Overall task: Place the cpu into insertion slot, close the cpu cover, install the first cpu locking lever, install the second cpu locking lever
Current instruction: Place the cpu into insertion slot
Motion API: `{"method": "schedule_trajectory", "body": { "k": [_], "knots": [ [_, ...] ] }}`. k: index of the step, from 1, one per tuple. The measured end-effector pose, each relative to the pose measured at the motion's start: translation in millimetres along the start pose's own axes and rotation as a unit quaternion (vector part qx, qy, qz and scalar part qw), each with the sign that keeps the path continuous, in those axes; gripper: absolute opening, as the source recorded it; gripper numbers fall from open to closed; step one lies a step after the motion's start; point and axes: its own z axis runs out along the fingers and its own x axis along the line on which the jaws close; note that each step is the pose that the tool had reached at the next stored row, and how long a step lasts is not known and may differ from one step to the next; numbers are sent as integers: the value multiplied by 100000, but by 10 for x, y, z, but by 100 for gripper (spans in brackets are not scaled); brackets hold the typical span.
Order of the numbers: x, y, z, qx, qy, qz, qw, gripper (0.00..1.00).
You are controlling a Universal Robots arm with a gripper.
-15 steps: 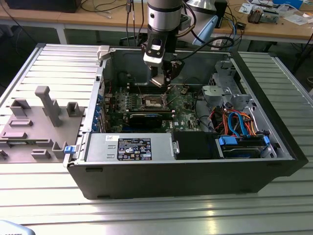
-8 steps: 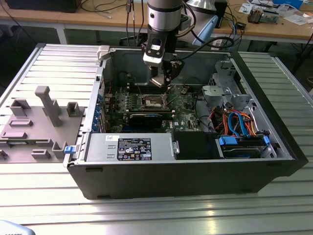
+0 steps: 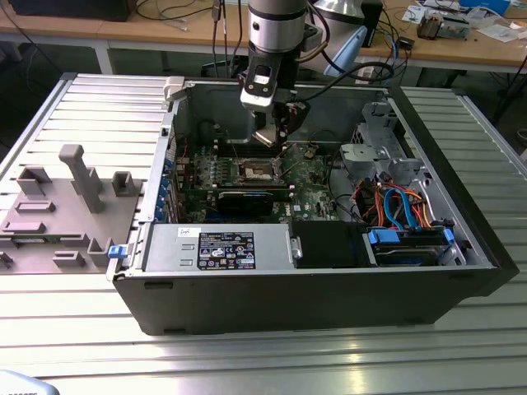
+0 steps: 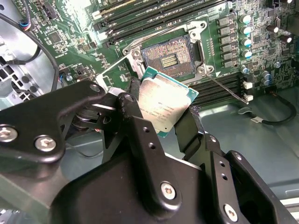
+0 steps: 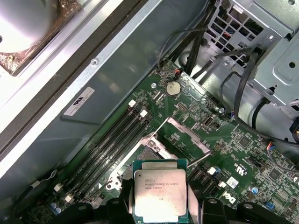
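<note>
I have the gripper (image 4: 161,117) clamped on the cpu (image 4: 164,103), with the bare insertion slot (image 4: 168,58) just ahead of the jaws. The chip looks skewed, so I risk bent pins.

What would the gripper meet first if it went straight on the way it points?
Probably the insertion slot: the gripper, shut on the cpu, points toward it, though depth leaves the exact line unclear.

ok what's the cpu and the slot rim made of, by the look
The cpu top looks like matte silver-grey metal, with a soft sheen; its edge is green, likely board laminate. The insertion slot rim looks like bright bare metal, glinting; which metal is unclear.
</note>
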Motion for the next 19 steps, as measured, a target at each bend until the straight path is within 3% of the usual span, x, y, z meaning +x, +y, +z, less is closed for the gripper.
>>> {"method": "schedule_trajectory", "body": {
  "k": [19],
  "knots": [
    [0,0,1,-23,-100,1118,99994,55]
  ]
}}
